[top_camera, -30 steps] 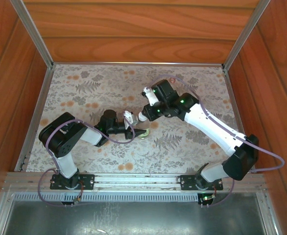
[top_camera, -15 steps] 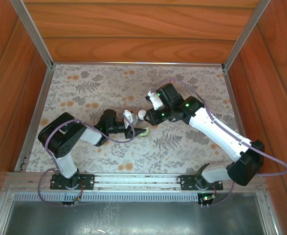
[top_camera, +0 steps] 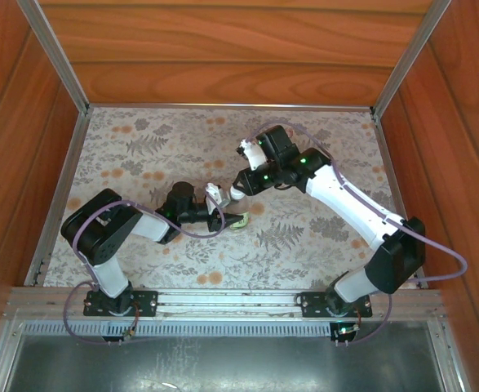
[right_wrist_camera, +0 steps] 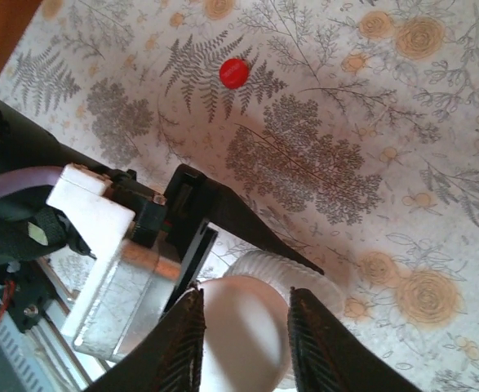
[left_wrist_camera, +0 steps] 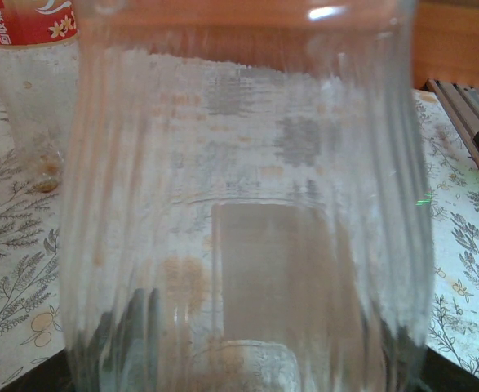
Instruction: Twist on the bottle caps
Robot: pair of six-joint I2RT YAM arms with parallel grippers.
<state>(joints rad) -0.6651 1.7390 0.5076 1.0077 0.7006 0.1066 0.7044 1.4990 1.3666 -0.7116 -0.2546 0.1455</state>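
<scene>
Right wrist — claw (right_wrist_camera: 247, 298) snug on white cap (right_wrist_camera: 241, 335)

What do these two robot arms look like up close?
Both arms, the left arm and the right arm, pair white links with bulky black joints. A pale purple cable loops along each. Small green lights glow near the right wrist. The right gripper has black, ribbed fingers.

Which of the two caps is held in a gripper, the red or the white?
The white cap, between the jaws of the right gripper. The red cap lies loose on the floral table cover, with nothing touching it.
</scene>
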